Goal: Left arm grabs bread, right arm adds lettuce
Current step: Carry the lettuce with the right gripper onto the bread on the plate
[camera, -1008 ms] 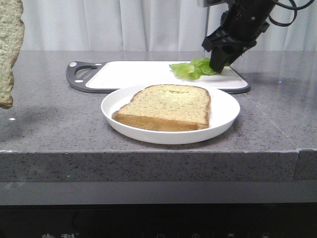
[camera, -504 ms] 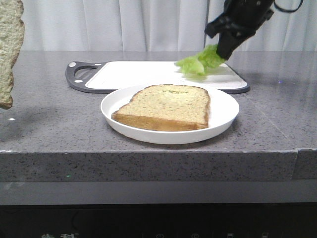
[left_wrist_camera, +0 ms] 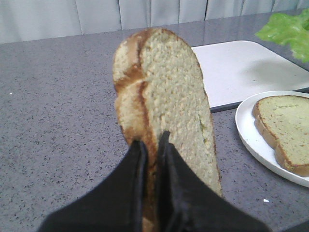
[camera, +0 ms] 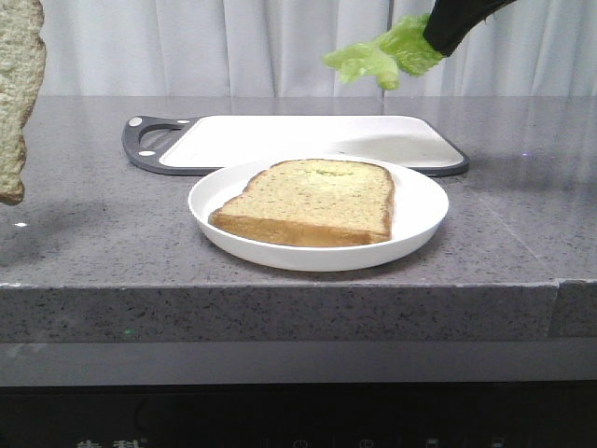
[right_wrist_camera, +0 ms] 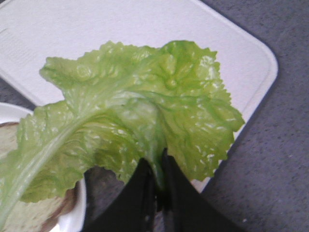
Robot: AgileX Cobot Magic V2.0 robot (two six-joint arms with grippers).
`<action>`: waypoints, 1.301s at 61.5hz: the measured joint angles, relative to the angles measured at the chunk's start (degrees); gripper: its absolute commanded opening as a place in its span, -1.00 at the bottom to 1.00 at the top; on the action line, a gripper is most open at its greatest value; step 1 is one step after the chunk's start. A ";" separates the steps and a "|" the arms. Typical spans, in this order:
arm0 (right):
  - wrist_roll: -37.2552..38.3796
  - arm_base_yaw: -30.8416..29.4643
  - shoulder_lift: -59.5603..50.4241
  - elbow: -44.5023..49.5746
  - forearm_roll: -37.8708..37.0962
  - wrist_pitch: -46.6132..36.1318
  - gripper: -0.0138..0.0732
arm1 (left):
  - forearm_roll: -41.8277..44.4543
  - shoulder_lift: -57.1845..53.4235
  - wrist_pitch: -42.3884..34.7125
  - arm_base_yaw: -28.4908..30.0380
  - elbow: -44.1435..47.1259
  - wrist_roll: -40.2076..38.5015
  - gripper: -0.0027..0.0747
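My left gripper (left_wrist_camera: 150, 140) is shut on the bread (left_wrist_camera: 169, 96), a thick slice with a pale cream face and brown crust, held upright above the counter. In the front view the bread (camera: 19, 93) shows at the far left edge and the left gripper is out of frame. My right gripper (right_wrist_camera: 157, 159) is shut on the crinkled green lettuce (right_wrist_camera: 135, 106) leaf. In the front view the right gripper (camera: 438, 39) holds the lettuce (camera: 382, 54) in the air above the cutting board's right part. The lettuce also shows in the left wrist view (left_wrist_camera: 289, 31).
A white plate (camera: 420, 224) sits at the counter's front centre with a second slice of bread (camera: 312, 201) lying flat on it. A white cutting board (camera: 280, 140) with a dark rim lies behind the plate. The grey counter drops off at its front edge.
My right gripper has lifted the lettuce off the cutting board. The left gripper's bread has not moved.
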 measured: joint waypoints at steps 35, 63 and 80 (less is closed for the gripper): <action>-0.25 12.66 -10.93 23.64 4.94 -11.29 -0.84 | 0.05 0.00 0.00 0.00 0.00 0.00 -0.98; -0.40 13.44 -10.83 25.08 5.07 -13.67 -0.39 | 0.05 0.00 0.00 0.00 0.00 0.00 -0.98; -0.40 13.44 -10.26 25.08 5.29 -14.32 0.42 | 0.13 0.00 0.00 0.00 0.00 0.00 -0.98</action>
